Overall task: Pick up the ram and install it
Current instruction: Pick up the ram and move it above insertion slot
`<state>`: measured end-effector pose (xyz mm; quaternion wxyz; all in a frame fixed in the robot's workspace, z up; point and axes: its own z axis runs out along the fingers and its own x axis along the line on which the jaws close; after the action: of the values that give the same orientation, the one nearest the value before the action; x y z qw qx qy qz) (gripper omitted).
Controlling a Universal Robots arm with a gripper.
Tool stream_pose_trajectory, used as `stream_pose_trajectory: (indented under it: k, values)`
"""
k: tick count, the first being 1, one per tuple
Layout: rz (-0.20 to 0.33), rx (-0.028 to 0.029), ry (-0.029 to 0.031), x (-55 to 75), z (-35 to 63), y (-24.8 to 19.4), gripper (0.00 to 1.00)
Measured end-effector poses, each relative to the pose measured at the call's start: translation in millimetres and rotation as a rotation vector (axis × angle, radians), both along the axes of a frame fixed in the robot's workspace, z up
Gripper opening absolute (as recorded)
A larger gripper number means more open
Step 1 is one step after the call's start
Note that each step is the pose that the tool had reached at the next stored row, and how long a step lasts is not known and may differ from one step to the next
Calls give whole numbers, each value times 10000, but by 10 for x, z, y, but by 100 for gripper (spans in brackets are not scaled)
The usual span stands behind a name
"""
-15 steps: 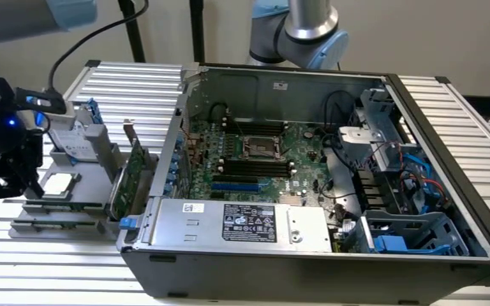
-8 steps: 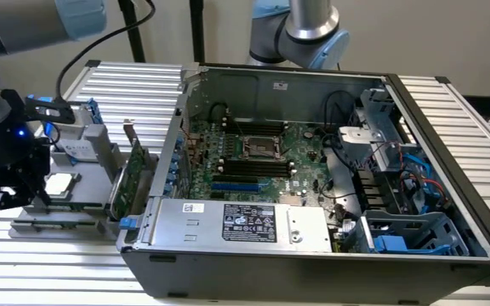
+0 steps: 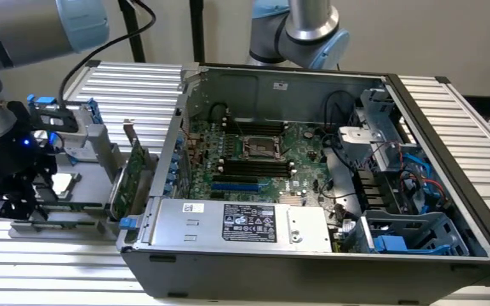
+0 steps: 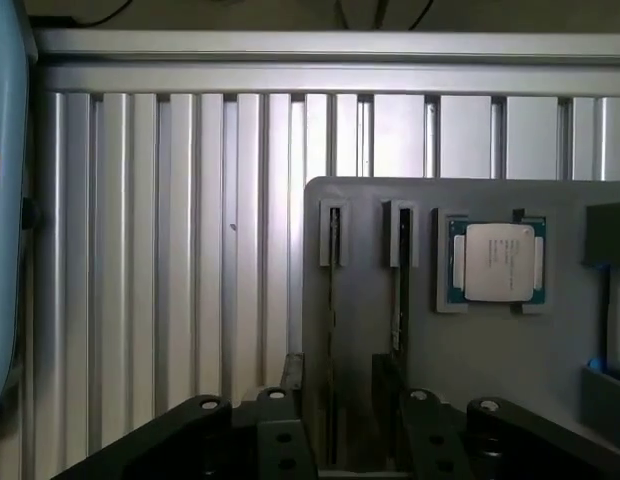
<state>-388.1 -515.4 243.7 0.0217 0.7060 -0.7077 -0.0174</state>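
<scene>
Item: parts tray (image 4: 370, 200), grey, on ribbed aluminium table (image 3: 143, 89), exterior view's left.
- Gripper (image 4: 337, 405) low over tray; fingers (image 4: 290, 385) spread to either side of one slot.
- Slot content: ram (image 4: 333, 300), edge-on, upright, running between fingers; contact apparently none, view too dark to be sure.
- Neighbouring slot: second stick (image 4: 401, 280).
- Next recess: processor chip (image 4: 495, 262), lying flat.
- Expansion card (image 3: 130, 182) standing between tray and case.
- Open computer case (image 3: 313, 274): motherboard (image 3: 270, 159), black memory slots (image 3: 254, 167), power supply (image 3: 237, 223), blue drive cage (image 3: 407, 239).
</scene>
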Motion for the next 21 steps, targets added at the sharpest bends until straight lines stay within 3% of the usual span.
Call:
stream_pose_trajectory:
  k: [12,21]
  values:
    - [60,2,-19,-21,-218,-10,100]
    - [80,15,-105,-25,-383,-10,100]
